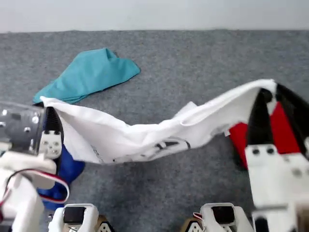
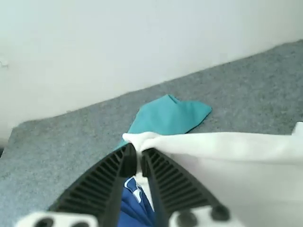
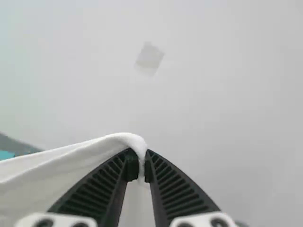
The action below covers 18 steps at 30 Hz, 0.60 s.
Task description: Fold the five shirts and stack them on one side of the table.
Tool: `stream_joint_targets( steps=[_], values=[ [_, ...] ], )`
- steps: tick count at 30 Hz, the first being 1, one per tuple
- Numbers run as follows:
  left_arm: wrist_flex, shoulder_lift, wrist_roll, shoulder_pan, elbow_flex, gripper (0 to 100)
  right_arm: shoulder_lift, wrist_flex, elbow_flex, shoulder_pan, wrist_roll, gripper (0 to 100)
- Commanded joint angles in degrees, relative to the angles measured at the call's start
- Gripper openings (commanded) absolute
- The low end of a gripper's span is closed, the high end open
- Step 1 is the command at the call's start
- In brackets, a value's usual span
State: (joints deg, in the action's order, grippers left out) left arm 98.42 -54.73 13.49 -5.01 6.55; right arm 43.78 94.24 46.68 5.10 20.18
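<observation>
A white shirt (image 1: 145, 133) with dark print hangs stretched between the two arms above the grey table (image 1: 193, 63). My left gripper (image 1: 48, 112) at the left is shut on one corner of the white shirt (image 2: 227, 156). My right gripper (image 1: 270, 92) at the right is shut on the other corner, pinching a white fold (image 3: 128, 142). A teal shirt (image 1: 89, 73) lies crumpled at the back left, also visible as the teal shirt (image 2: 168, 118). A blue shirt (image 1: 67, 174) lies under the left arm. A red shirt (image 1: 280, 128) lies under the right arm.
The pale wall (image 1: 154, 14) runs along the table's far edge. Open grey surface lies at the back right and in the front middle between the arm bases (image 1: 77, 217).
</observation>
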Motion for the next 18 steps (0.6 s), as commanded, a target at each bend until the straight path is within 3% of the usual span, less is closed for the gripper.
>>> stream_joint_targets(
  steps=[1,11,18],
  values=[
    [-0.09,-2.29,-0.35,0.00,1.63,1,0.13,0.13,3.25,-0.66,-1.32,0.8],
    [-0.09,-4.13,-0.44,-0.09,13.67,1,0.31,-7.78,6.24,-14.02,-1.49,0.8],
    [-0.09,-4.13,-0.44,-0.09,14.20,1,2.42,-12.44,6.24,-17.36,-1.67,0.8]
  ],
)
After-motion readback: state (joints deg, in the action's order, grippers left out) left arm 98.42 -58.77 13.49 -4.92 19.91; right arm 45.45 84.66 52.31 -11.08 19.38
